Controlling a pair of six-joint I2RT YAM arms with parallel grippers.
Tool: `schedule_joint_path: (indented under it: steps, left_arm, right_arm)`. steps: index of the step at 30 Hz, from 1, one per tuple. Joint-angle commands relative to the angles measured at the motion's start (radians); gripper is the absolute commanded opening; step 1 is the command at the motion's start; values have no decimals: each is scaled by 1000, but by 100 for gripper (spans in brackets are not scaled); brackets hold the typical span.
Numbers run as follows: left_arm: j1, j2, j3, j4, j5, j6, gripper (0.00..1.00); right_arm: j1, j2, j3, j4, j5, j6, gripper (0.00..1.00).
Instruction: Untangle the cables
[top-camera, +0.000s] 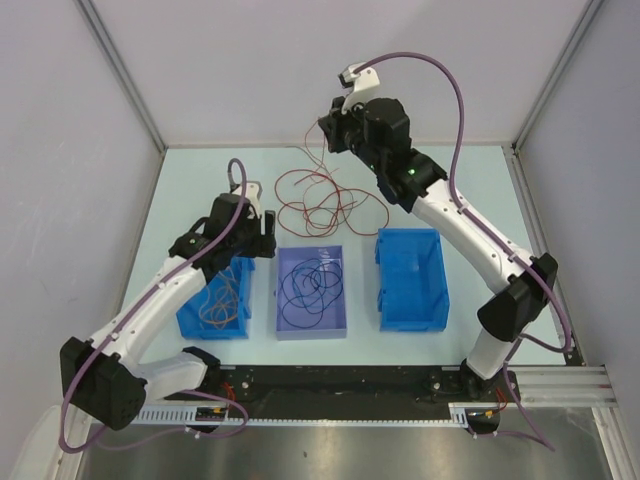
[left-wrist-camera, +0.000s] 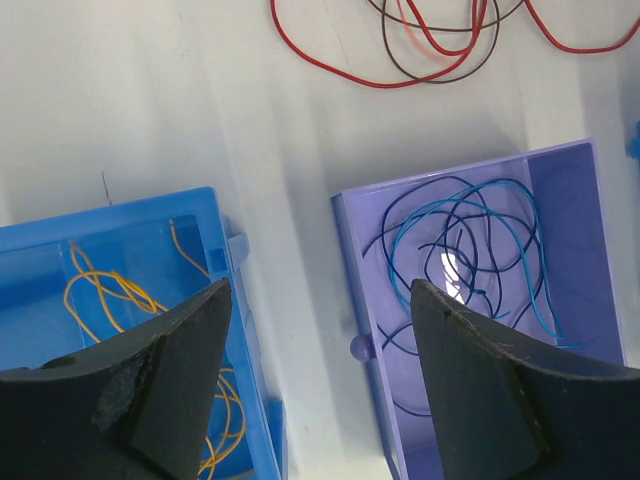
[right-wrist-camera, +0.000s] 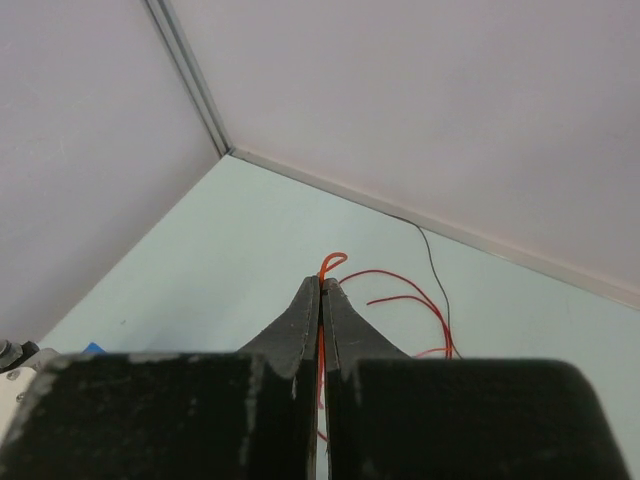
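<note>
Tightly pinched in right end effector: red cable, loop protruding.

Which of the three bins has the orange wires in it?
The blue bin farthest left, orange wires looped inside; the purple middle bin holds dark blue wires.

Bright, even light falls from overhead, and shadows on the pale green tabletop are faint and soft. A white glare patch sits on the floor of the glossy lilac plastic bin, about three o'clock in the left wrist view. The brushed metal strip at six o'clock in the top view shines. The black fingers of the left gripper, close to the lens, look slightly blurred.
</note>
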Motion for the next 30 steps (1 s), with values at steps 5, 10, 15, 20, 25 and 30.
schedule_joint_path:
  steps: [5, 10, 15, 20, 25, 30]
  left_arm:
    - [7, -29, -2, 37, 13, -7, 78]
    - [5, -33, 15, 52, 56, -17, 78]
    - [7, -33, 70, 49, 79, -20, 80]
    - [7, -36, 108, 69, 128, -45, 82]
    - [7, -36, 110, 127, 220, -77, 84]
    - [5, -33, 113, 161, 245, -99, 85]
  right_arm:
    - [-13, -66, 2, 27, 6, 16, 0]
    - [-31, -58, -10, 9, -63, 55, 0]
    - [-46, -55, -3, -42, -85, 69, 0]
    - [-49, -96, -19, -63, -83, 64, 0]
    - [-45, -182, -36, -88, -123, 33, 0]
    - [-17, -271, -70, -112, -67, -2, 0]
